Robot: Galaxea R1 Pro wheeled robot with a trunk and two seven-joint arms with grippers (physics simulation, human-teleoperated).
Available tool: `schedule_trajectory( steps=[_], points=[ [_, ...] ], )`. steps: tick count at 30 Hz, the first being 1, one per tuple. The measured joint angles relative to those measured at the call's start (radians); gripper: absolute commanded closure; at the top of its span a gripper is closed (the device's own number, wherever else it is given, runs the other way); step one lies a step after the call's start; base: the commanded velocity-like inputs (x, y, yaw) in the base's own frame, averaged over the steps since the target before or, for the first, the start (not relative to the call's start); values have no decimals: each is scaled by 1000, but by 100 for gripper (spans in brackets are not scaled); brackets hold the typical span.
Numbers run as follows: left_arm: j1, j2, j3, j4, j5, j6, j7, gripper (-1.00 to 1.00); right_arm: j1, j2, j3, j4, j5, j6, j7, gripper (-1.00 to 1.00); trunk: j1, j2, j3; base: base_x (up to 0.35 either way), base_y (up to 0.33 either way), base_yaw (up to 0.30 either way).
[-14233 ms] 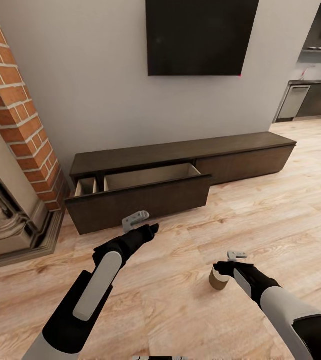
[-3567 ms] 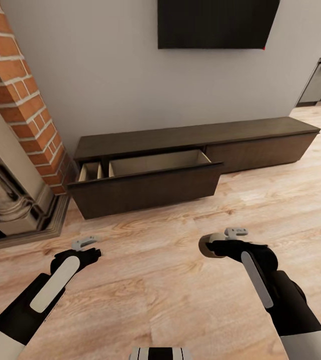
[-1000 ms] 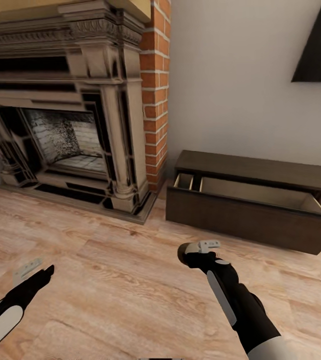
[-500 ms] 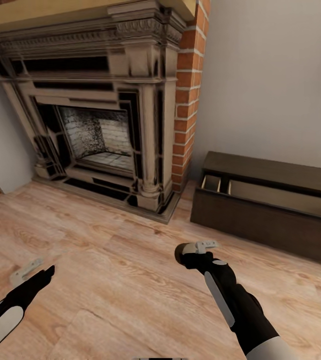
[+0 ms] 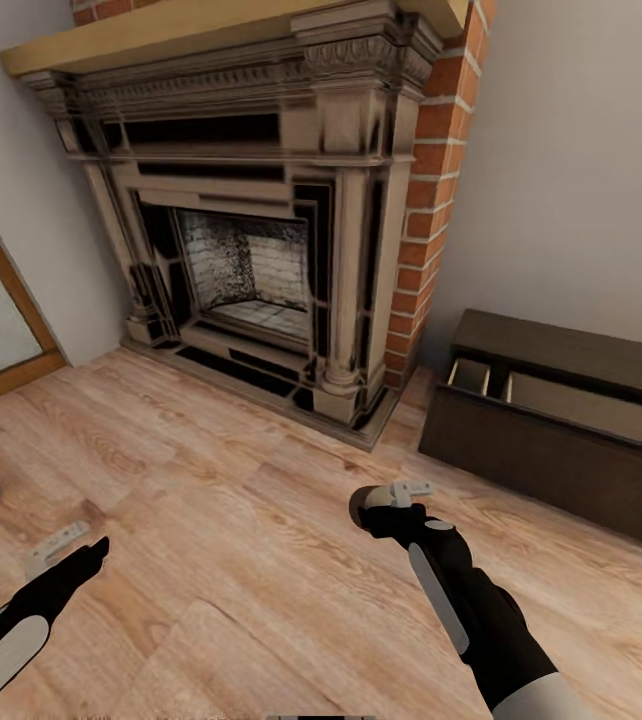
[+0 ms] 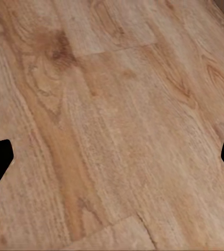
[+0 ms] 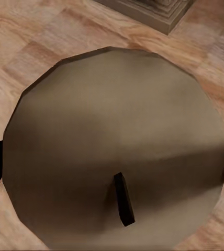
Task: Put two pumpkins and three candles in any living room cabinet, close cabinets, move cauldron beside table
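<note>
View swung left, fireplace (image 5: 261,250) now at 12 o'clock, cabinet (image 5: 561,430) at 3, right gripper (image 5: 381,503) still clenching candle (image 7: 114,146), left gripper (image 5: 66,545) released.

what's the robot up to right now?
The right gripper holds a candle above the wood floor, in front of the fireplace. The left gripper is open and empty, low over the floor. The cabinet sits off to the right with its drawer pulled out, tan insides showing. The candle is not in it yet.
</note>
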Motion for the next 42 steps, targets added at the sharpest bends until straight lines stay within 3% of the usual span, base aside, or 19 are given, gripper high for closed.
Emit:
schedule_trajectory(
  steps=[6, 20, 28, 34, 42],
  points=[
    [0, 0, 1, 1, 0, -3, 1, -100, 0, -2, 31, -2, 1, 0, 0, 100, 0, 0, 0, 0, 0, 277],
    [0, -17, 1, 3, -2, -5, 3, -100, 0, -2, 41, -1, 0, 0, 0, 100, 0, 0, 0, 7, 0, 277],
    [0, -17, 1, 4, -4, -7, 5, -100, 0, -2, 43, -1, 0, 0, 0, 100, -1, 0, 0, 281, 67, 277],
    [0, -17, 1, 9, -5, -7, 5, -100, 12, -3, 87, -3, 1, -23, 0, 100, -1, 0, 3, 295, 191, 200],
    [0, -17, 0, 9, -6, -5, 4, -100, 14, -5, 106, -3, 4, -65, -3, 100, -1, 0, 15, 294, 147, 113]
  ],
)
